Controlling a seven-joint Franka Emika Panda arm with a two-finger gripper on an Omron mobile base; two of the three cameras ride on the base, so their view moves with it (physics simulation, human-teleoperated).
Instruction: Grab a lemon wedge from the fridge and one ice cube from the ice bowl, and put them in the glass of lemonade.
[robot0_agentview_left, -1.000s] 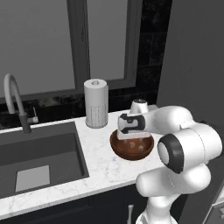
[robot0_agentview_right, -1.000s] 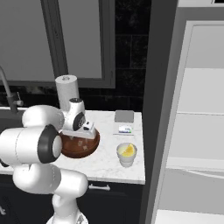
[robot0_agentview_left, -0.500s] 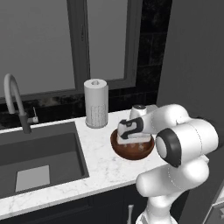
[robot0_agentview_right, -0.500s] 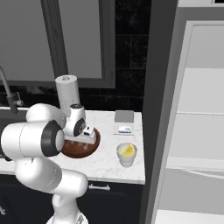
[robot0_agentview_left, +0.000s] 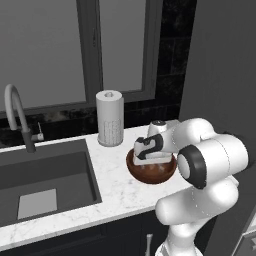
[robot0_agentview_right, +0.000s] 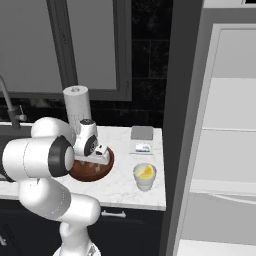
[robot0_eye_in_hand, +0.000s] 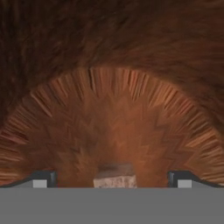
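The reddish-brown ice bowl (robot0_agentview_left: 151, 173) (robot0_agentview_right: 104, 169) stands on the marble counter, and my gripper (robot0_agentview_left: 150, 156) (robot0_agentview_right: 96, 160) reaches down into it. In the hand view the bowl's inner wall (robot0_eye_in_hand: 113, 87) is close ahead. A pale ice cube (robot0_eye_in_hand: 114, 175) lies on the bottom between the two spread fingertips (robot0_eye_in_hand: 43, 178) of my open gripper (robot0_eye_in_hand: 113, 179). Right of the bowl stands the glass of lemonade (robot0_agentview_right: 144, 181), with a yellow lemon wedge (robot0_agentview_right: 146, 172) in it. The fridge (robot0_agentview_right: 227, 150) stands open at the right, showing its white shelves.
A white paper-towel roll (robot0_agentview_left: 110, 119) (robot0_agentview_right: 76, 106) stands behind the bowl by the window. The sunken sink (robot0_agentview_left: 42, 175) and its curved faucet (robot0_agentview_left: 15, 112) lie to the left. A small grey box (robot0_agentview_right: 142, 132) and a small pack (robot0_agentview_right: 143, 147) sit behind the glass.
The hand has come down from above the ice bowl into it. The jaws have stayed wide apart.
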